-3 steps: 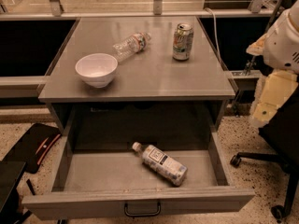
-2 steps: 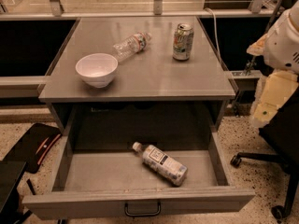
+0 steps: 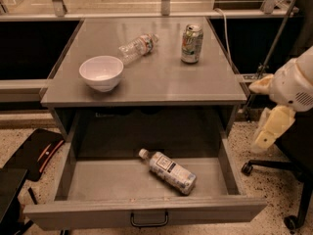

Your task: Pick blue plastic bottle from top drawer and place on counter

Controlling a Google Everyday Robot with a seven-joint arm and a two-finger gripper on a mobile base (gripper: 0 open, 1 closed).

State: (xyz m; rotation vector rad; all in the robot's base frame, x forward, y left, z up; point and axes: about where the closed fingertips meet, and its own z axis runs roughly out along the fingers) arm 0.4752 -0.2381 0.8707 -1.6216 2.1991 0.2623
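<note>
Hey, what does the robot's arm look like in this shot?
The arm is a rounded white shell with a small grille; the gripper, at the right edge beside the top drawer, is pale cream and blocky.

A white bowl [image 3: 101, 72], a clear bottle [image 3: 138, 47] on its side and 1 upright can [image 3: 191, 43] sit near each other

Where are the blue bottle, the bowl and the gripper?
blue bottle [image 3: 172, 172], camera view, on its wrapped middle.
bowl [image 3: 101, 72], camera view, on its white inside.
gripper [image 3: 268, 131], camera view, on its pale body, at the picture's right side.
</note>
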